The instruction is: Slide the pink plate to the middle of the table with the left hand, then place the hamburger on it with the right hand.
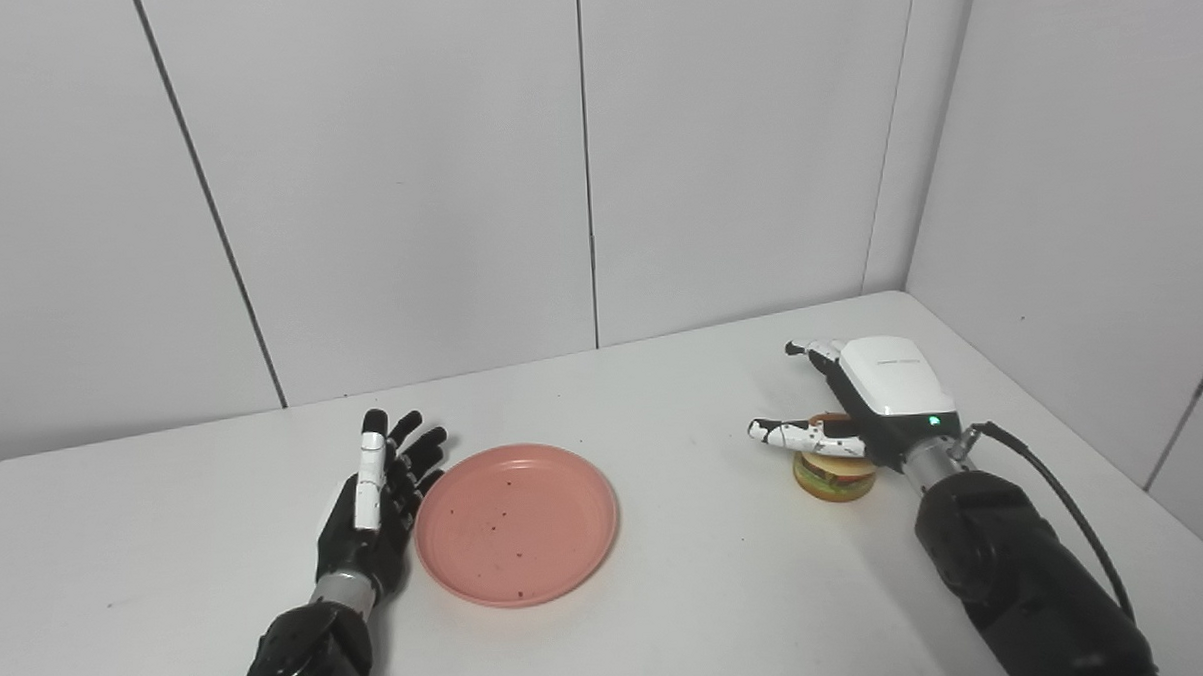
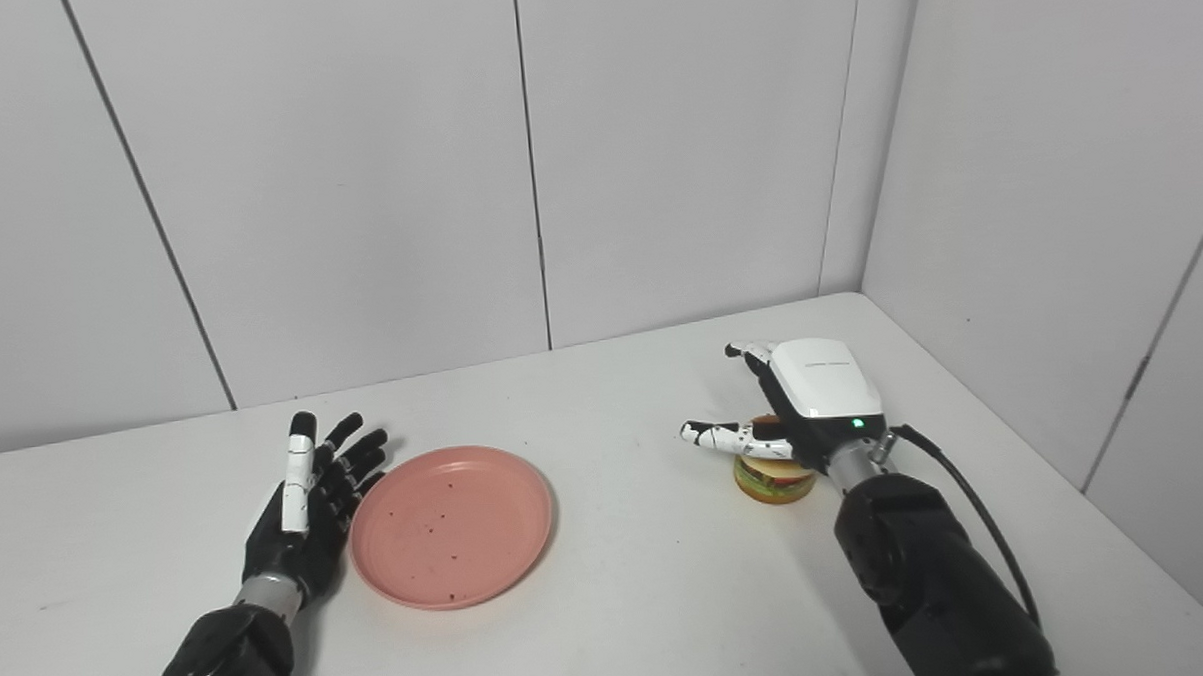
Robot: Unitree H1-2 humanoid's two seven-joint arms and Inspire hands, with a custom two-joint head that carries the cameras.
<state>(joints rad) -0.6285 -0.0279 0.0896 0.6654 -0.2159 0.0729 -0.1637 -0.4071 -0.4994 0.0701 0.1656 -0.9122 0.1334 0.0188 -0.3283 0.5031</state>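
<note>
White table (image 1: pixel 671 596): bottom edge and right corner run out of frame; both forearms are cut off at the bottom edge. Grey panelled walls (image 1: pixel 406 185) behind and to the right.

Pink plate (image 1: pixel 516 523): round, shallow, raised rim, dotted with small dark specks; fully visible. It lies flat on the table, left of centre.

Right hand (image 1: pixel 869 399): white back shell faces the camera and hides the palm. Fingers spread and extended, thumb (image 1: pixel 800 435) pointing left over the hamburger. Hand sits directly above the hamburger; whether palm or fingers touch it cannot be told. No closed grasp visible.

Left hand (image 1: pixel 377 496): black with a white strip on one finger, fingers straight and slightly fanned, holding nothing. It stands edge-on just beside the plate's left rim; contact with the rim cannot be told.

Hamburger (image 1: pixel 834 475): top half hidden under the right hand. Visible part shows a tan bun with red and green layers. It rests on the table, right side, well apart from the plate.
</note>
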